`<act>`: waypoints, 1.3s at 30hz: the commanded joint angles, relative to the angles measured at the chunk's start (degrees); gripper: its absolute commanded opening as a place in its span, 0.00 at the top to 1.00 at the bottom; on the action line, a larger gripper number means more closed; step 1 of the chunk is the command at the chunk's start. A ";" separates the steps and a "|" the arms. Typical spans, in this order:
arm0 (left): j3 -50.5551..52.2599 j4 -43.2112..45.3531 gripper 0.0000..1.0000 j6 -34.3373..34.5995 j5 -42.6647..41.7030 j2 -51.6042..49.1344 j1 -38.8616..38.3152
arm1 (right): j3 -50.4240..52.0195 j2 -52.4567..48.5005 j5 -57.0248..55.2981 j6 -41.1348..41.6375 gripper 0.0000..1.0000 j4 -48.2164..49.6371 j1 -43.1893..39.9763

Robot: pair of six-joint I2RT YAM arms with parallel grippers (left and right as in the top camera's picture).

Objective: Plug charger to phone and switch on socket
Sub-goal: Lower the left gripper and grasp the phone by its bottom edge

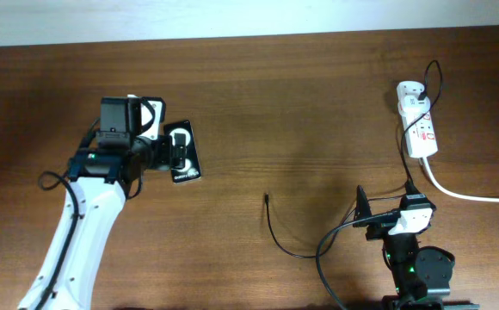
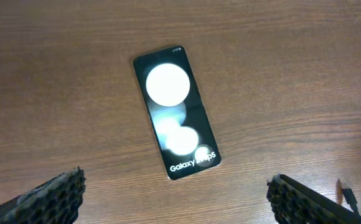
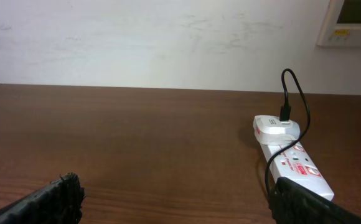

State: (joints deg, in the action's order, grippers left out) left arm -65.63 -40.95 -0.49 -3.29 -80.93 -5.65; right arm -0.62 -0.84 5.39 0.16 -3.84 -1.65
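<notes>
The black phone (image 1: 183, 151) lies flat on the table at the left, white lettering at its near end. In the left wrist view the phone (image 2: 176, 112) lies just ahead of my open, empty left gripper (image 2: 177, 199), which hovers beside it in the overhead view (image 1: 165, 153). The charger's thin black cable (image 1: 288, 251) lies loose mid-table, its plug tip (image 1: 267, 199) free; the tip also shows in the left wrist view (image 2: 350, 198). Its white adapter (image 1: 410, 89) sits in the white socket strip (image 1: 423, 133). My right gripper (image 1: 385, 202) is open and empty, near the strip (image 3: 295, 168).
The strip's thick white cord (image 1: 473, 196) runs off the right edge. The cable arches above the adapter (image 3: 277, 127). A pale wall (image 3: 168, 37) stands behind the table's far edge. Bare wood lies between phone and plug tip.
</notes>
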 commanded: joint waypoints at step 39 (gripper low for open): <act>-18.99 -17.88 0.01 17.84 4.17 -20.65 -3.19 | 0.31 0.42 -0.07 0.09 0.01 -0.26 0.57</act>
State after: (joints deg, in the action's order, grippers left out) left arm -83.42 -57.87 16.56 0.03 -101.06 -8.78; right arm -0.62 -0.84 5.39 0.14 -3.84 -1.65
